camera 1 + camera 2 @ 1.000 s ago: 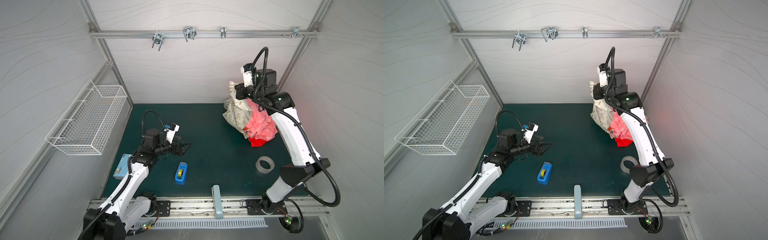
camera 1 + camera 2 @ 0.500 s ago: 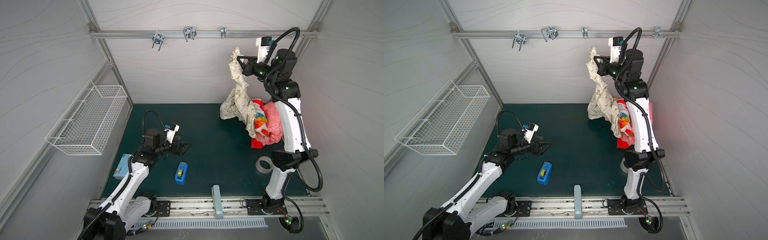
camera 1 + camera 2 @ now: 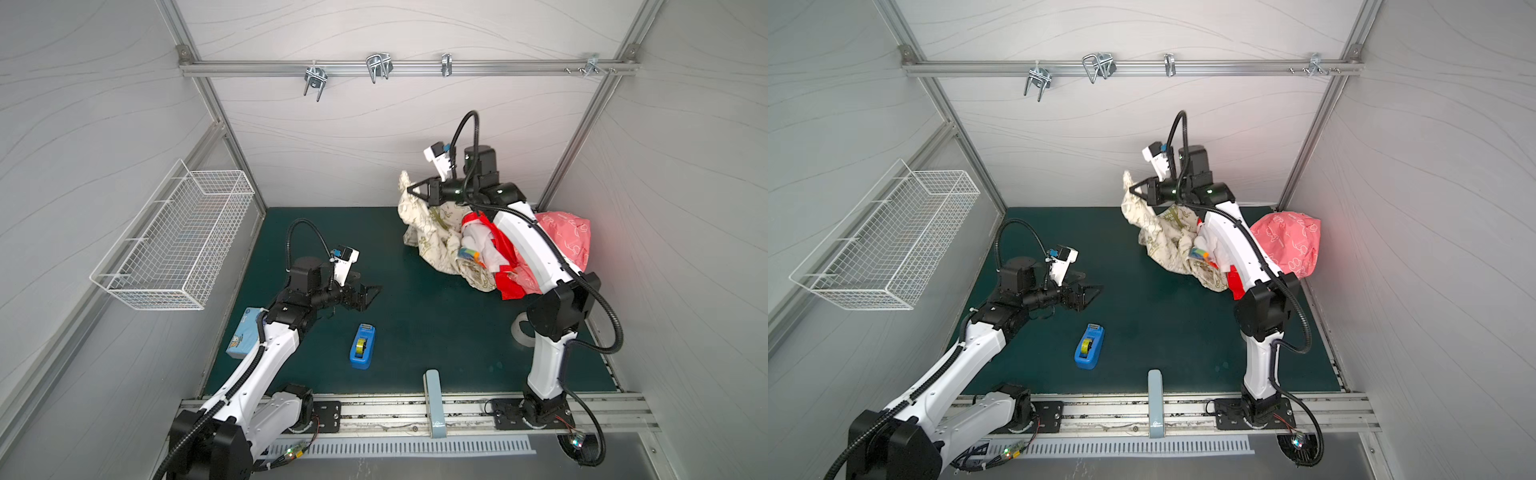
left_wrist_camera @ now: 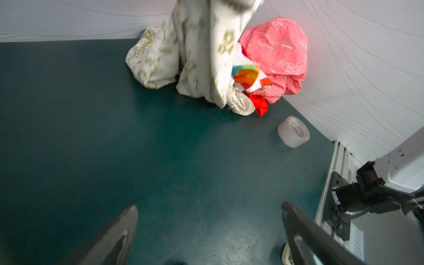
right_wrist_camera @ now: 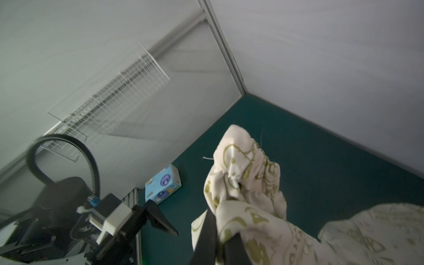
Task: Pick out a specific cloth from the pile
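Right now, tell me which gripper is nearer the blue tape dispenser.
Left. The left gripper hangs open close to the tape dispenser, on its back-wall side; the right gripper is far across the mat, shut on the cloth.

A blue tape dispenser (image 3: 362, 345) lies on the green mat (image 3: 415, 324). A light-blue tissue pack (image 3: 245, 338) lies at its left edge. A clear tape roll (image 4: 293, 131) lies near the right wall. A white wire basket (image 3: 174, 245) hangs on the left wall.
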You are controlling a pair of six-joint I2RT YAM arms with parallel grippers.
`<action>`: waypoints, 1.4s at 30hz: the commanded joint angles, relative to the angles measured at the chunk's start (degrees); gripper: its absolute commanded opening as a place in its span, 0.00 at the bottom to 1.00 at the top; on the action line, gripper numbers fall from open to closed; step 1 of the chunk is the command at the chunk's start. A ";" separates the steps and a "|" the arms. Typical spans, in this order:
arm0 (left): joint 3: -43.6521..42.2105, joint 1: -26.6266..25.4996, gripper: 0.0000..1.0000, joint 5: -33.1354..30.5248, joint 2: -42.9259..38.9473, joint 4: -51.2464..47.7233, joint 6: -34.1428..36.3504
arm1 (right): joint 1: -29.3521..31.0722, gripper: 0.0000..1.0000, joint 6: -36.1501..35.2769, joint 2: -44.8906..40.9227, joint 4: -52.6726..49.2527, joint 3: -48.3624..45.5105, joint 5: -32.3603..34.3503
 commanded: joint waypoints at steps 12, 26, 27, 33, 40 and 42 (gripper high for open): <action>1.47 -0.33 0.99 -0.62 -0.48 1.11 1.17 | 6.30 0.12 -14.33 12.19 -16.03 -4.92 44.14; 1.25 -0.32 0.99 -0.89 -0.41 0.95 1.39 | 7.21 0.28 -15.97 16.93 -15.72 -5.19 67.05; 1.24 -0.27 0.99 -0.93 -0.47 1.03 1.37 | 7.08 0.32 -15.94 17.32 -15.62 -5.10 66.75; 1.16 -0.27 0.99 -0.97 -0.39 1.04 1.54 | 6.81 0.74 -15.28 18.36 -14.67 -5.26 66.85; 1.16 -0.27 0.99 -1.15 -0.39 0.94 1.66 | 8.16 0.87 -16.24 13.06 -8.51 -11.77 68.43; 1.16 -0.27 0.99 -1.15 -0.30 0.96 1.64 | 8.29 0.90 -16.45 11.21 -7.10 -13.45 68.86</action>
